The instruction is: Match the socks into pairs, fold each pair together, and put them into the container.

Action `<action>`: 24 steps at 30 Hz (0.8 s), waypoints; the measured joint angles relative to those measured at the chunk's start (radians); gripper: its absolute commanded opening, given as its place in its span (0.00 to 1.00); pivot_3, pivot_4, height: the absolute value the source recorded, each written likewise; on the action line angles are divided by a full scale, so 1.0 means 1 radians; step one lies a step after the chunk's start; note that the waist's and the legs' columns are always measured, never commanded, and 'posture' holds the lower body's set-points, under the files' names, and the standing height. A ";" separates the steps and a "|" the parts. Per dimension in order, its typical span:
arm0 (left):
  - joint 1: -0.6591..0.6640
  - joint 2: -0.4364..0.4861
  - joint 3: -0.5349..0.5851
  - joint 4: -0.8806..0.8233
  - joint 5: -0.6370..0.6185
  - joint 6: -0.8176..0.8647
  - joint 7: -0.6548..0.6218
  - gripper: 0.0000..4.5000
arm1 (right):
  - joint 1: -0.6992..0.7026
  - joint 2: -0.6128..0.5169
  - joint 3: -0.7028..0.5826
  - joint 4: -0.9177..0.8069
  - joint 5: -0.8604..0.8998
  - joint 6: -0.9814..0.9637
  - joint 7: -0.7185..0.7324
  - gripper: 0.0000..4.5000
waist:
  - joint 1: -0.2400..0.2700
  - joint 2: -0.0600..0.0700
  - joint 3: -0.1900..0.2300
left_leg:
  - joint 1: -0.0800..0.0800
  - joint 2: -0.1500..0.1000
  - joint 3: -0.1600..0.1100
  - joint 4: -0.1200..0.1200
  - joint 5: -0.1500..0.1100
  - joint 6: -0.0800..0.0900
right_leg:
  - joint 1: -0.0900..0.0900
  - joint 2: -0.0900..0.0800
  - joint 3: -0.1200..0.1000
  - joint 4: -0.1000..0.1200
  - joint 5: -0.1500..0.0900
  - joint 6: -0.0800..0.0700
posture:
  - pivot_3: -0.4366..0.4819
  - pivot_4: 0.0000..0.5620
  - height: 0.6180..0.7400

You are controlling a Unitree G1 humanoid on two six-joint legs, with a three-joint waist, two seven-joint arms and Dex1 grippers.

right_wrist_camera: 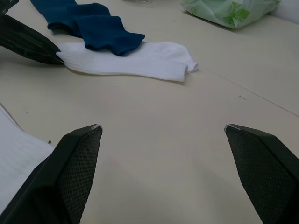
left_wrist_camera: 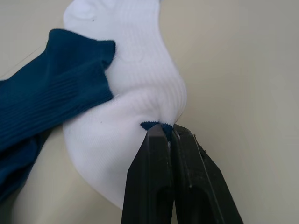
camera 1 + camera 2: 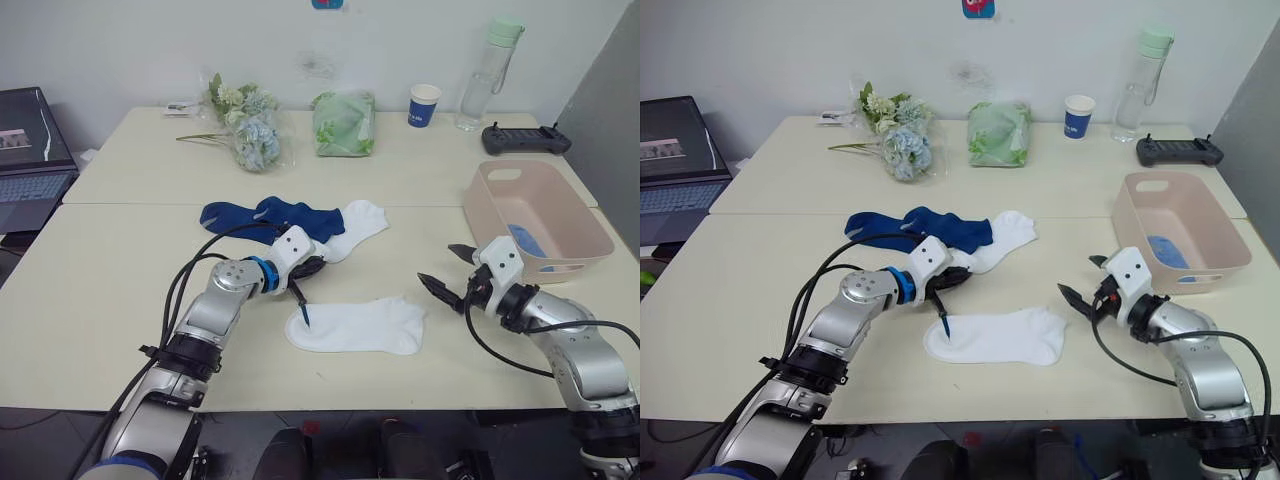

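Two navy socks (image 3: 268, 214) lie side by side mid-table. One overlaps a white sock (image 3: 358, 226). My left gripper (image 2: 168, 133) is shut on that white sock's near edge, right at its small dark mark. A second white sock (image 3: 362, 325) lies flat nearer the front edge, with a dark mark at its left end. My right gripper (image 3: 440, 267) stands open just right of this sock, above the table and holding nothing. The pink container (image 3: 482, 215) sits at the right, with something light blue (image 3: 527, 242) inside it.
Along the far side are a flower bunch (image 3: 246, 125), a green bag (image 3: 345, 122), a blue-and-white paper cup (image 3: 424, 104), a water bottle (image 3: 487, 75) and a black controller (image 3: 525, 138). A laptop (image 3: 30, 150) sits off the table's left.
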 measured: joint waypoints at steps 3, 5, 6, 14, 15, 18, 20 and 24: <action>0.016 0.009 -0.001 -0.091 -0.010 -0.010 -0.050 0.01 | -0.004 -0.006 0.012 0.013 -0.018 -0.010 0.014 1.00 | 0.000 0.000 0.000 | 0.000 0.000 0.000 0.000 0.000 0.000 | 0.000 0.000 0.000 0.000 0.000 0.000 | 0.48 0.27 1.00; 0.033 0.018 -0.001 -0.159 -0.026 -0.008 -0.084 0.01 | -0.008 -0.014 0.029 0.032 -0.032 -0.026 0.024 1.00 | -0.001 0.000 0.000 | 0.000 0.000 0.000 0.000 0.000 0.000 | 0.000 0.000 0.000 0.000 0.000 0.000 | 0.48 0.27 1.00; 0.045 0.030 -0.001 -0.194 -0.036 -0.004 -0.102 0.01 | -0.015 -0.020 0.040 0.045 -0.045 -0.037 0.030 1.00 | -0.003 0.000 0.000 | 0.000 0.000 0.000 0.000 0.000 0.000 | 0.000 0.000 0.001 0.000 0.000 0.000 | 0.48 0.27 1.00; 0.156 0.140 0.019 -0.428 -0.120 0.059 -0.199 0.01 | -0.153 -0.053 0.150 0.217 -0.192 -0.182 0.077 1.00 | -0.014 0.000 0.000 | 0.000 0.001 0.000 0.000 0.000 0.000 | 0.000 0.000 0.000 0.000 0.000 0.000 | 0.48 0.27 1.00; 0.163 0.143 0.024 -0.442 -0.133 0.071 -0.199 0.01 | -0.175 -0.051 0.167 0.244 -0.211 -0.206 0.085 1.00 | -0.014 0.000 0.000 | 0.000 0.001 0.000 0.000 0.000 0.000 | 0.000 0.000 0.000 0.000 0.000 0.000 | 0.48 0.27 1.00; 0.165 0.158 0.049 -0.490 -0.157 0.097 -0.197 0.01 | -0.250 -0.040 0.225 0.341 -0.264 -0.291 0.107 1.00 | -0.014 0.000 0.000 | 0.000 0.000 0.001 0.000 0.000 0.000 | 0.000 0.000 0.000 0.000 0.000 0.000 | 0.48 0.27 1.00; 0.166 0.161 0.052 -0.506 -0.161 0.108 -0.196 0.01 | -0.295 -0.027 0.256 0.416 -0.302 -0.350 0.111 1.00 | -0.014 0.000 0.000 | 0.000 0.000 0.001 0.000 0.000 0.000 | 0.000 0.000 0.000 0.000 0.000 0.000 | 0.48 0.27 1.00; 0.171 0.161 0.052 -0.510 -0.164 0.114 -0.192 0.01 | -0.387 0.013 0.311 0.567 -0.371 -0.456 0.110 1.00 | -0.015 0.000 0.000 | 0.000 0.001 0.001 0.000 0.000 0.000 | 0.000 0.000 0.000 0.000 0.000 0.000 | 0.48 0.27 1.00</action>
